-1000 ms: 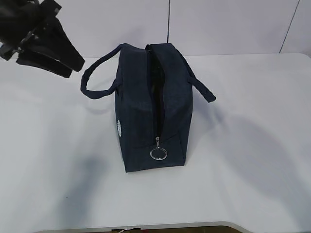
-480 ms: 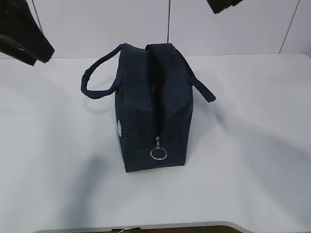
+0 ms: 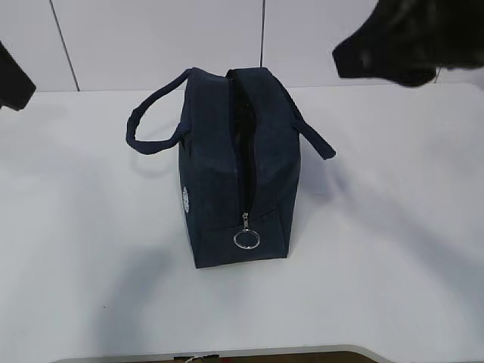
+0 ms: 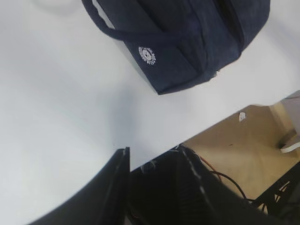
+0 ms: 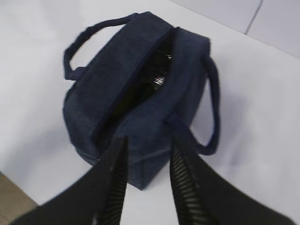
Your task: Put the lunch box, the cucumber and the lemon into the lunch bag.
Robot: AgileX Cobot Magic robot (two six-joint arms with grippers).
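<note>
The navy lunch bag stands in the middle of the white table, its top zipper open along most of its length and the silver ring pull at the near end. It also shows in the left wrist view and the right wrist view, where silvery lining shows in the slot. The lunch box, cucumber and lemon are out of view. My left gripper is open and empty over the table's front edge. My right gripper is open and empty, above the table, to the right of the bag.
The white table reaches to a pale panelled wall. The left arm shows at the left edge, the blurred right arm at top right. Floor and cables lie beyond the table's front edge.
The left arm has drawn back to the left, almost out of the exterior view. The right arm has come in at the top and moved down and to the right. The bag has not moved.
</note>
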